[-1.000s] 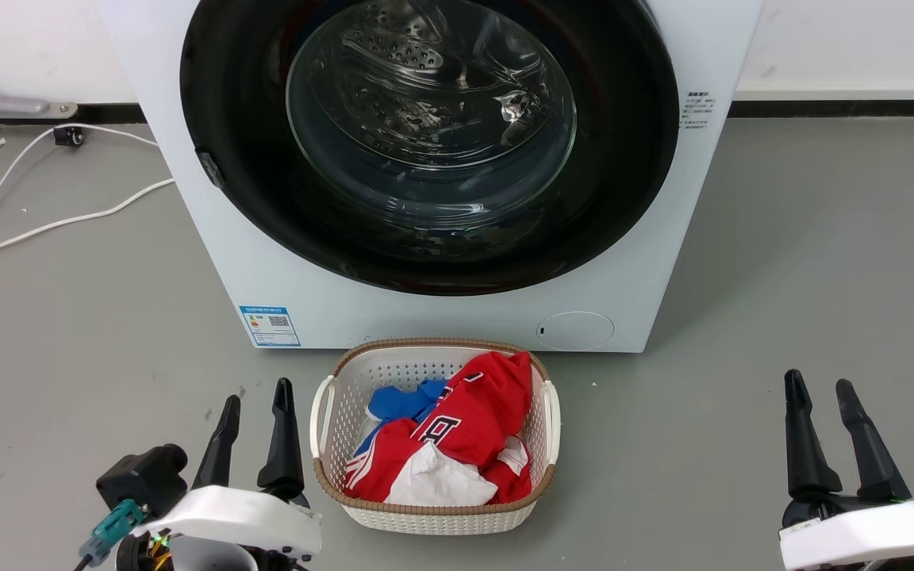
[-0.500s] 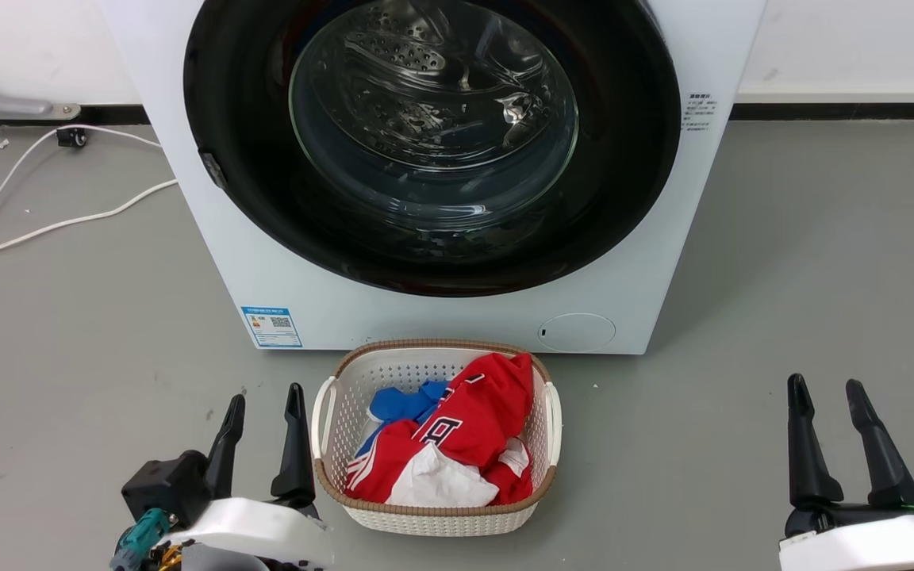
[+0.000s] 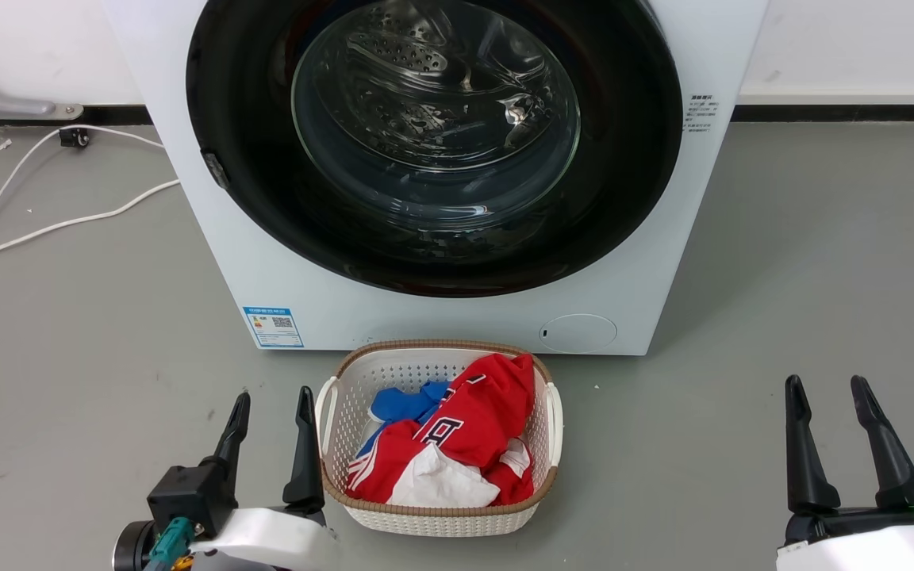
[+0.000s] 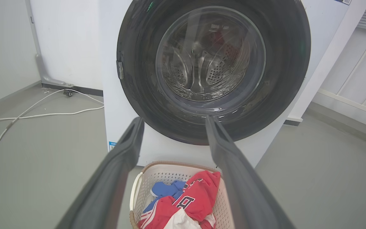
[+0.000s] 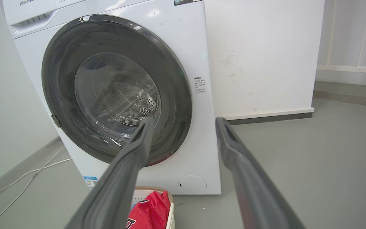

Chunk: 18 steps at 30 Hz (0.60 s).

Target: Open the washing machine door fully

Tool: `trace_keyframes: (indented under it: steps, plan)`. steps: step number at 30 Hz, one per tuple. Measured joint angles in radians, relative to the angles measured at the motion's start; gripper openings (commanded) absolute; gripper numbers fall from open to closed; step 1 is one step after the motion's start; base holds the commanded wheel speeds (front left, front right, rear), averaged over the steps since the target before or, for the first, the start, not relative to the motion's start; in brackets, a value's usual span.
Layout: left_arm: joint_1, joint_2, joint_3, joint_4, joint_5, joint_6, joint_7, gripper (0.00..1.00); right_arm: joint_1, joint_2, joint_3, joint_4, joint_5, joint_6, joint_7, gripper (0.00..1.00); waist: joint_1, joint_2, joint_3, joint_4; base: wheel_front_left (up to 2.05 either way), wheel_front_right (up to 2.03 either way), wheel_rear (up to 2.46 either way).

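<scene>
Top of washing machine door (image 3: 435,151) beyond head view

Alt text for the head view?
White front-loading washing machine, its black-rimmed glass door closed, with a white basket of red, blue and white clothes on the grey floor before it. The left gripper and right gripper, both open and empty, rise from the bottom corners.

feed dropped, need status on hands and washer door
Left hand open, empty. Right hand open, empty. Washing machine door shut, untouched. Laundry basket close in front of it.
</scene>
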Motion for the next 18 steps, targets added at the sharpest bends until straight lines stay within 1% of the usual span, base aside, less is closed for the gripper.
trace_keyframes:
  steps: [9,18]
  plan:
    - [0.011,-0.006,-0.003,0.002,0.065,-0.001,-0.018,1.0,0.014,0.0,0.003,-0.019,-0.072,0.0,-0.018,1.0,0.0,0.0,-0.002,0.0,0.0,0.0,0.0]
    - [0.016,-0.012,0.0,0.01,0.122,-0.009,-0.036,1.0,0.026,0.0,0.002,-0.032,-0.12,0.0,-0.036,1.0,0.0,0.0,-0.003,0.004,0.0,0.0,0.0]
